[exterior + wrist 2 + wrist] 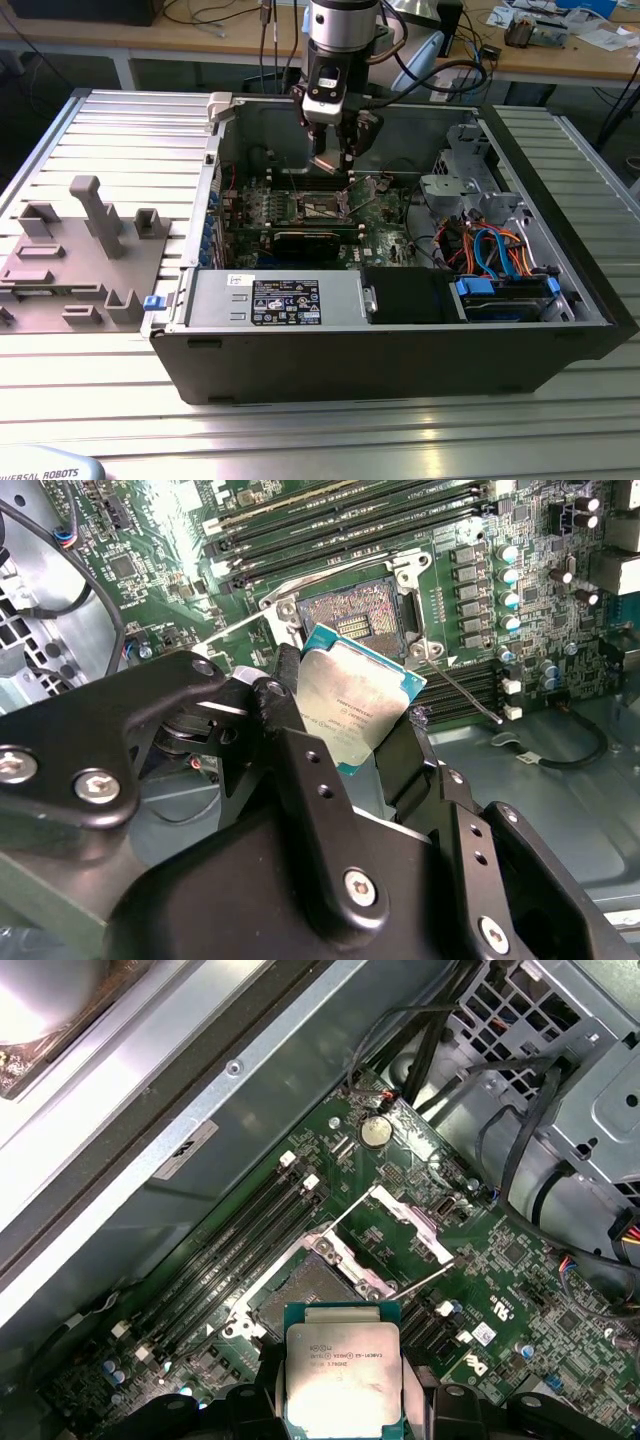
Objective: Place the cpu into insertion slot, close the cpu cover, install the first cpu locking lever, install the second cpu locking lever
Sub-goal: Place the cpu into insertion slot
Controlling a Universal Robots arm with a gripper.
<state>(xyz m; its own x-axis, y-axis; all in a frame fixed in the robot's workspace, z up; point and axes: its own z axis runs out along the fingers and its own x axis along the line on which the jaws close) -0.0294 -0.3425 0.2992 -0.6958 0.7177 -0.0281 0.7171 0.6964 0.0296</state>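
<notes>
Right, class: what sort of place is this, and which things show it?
Probably a robotics lab or workshop: an open grey metal computer case lies on a ribbed aluminium table, wooden desks stand behind, and a black gripper holds a flat silver square cpu.

One cpu [343, 1375] sits over one insertion slot [303, 1285]. Hinged at that slot is one cpu cover [418, 1223]. Two thin locking levers [465, 692] flank the slot, two banks of memory slots [340, 525] border it, and one coin cell [374, 1131] lies beyond it.
</notes>
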